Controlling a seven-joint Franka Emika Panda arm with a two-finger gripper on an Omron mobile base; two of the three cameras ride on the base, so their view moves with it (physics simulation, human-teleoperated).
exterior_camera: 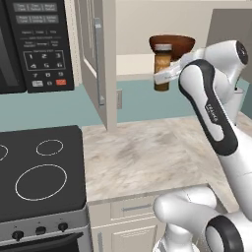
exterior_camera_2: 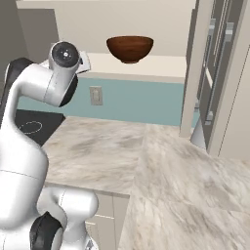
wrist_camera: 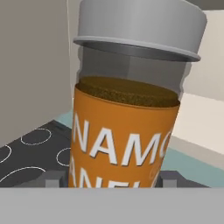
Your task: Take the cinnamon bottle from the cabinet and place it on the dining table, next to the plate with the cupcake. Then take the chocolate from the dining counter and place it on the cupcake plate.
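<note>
The cinnamon bottle [exterior_camera: 162, 66] is a clear jar with a grey cap, brown powder and an orange label. It hangs upright in the air above the counter, in front of the open cabinet's shelf. My gripper [exterior_camera: 164, 77] is shut on it from the right side. In the hand view the cinnamon bottle [wrist_camera: 127, 118] stands close up between the two fingertips [wrist_camera: 52, 177] of my gripper [wrist_camera: 109, 178]. The plate with the cupcake, the chocolate and the dining table are out of view.
A brown wooden bowl [exterior_camera: 172, 42] [exterior_camera_2: 130, 48] sits on the shelf just behind the bottle. The cabinet door [exterior_camera: 98, 64] stands open to the left. A marble counter [exterior_camera: 147, 152] lies below, with a black stove [exterior_camera: 39, 172] and microwave [exterior_camera: 34, 44] at left.
</note>
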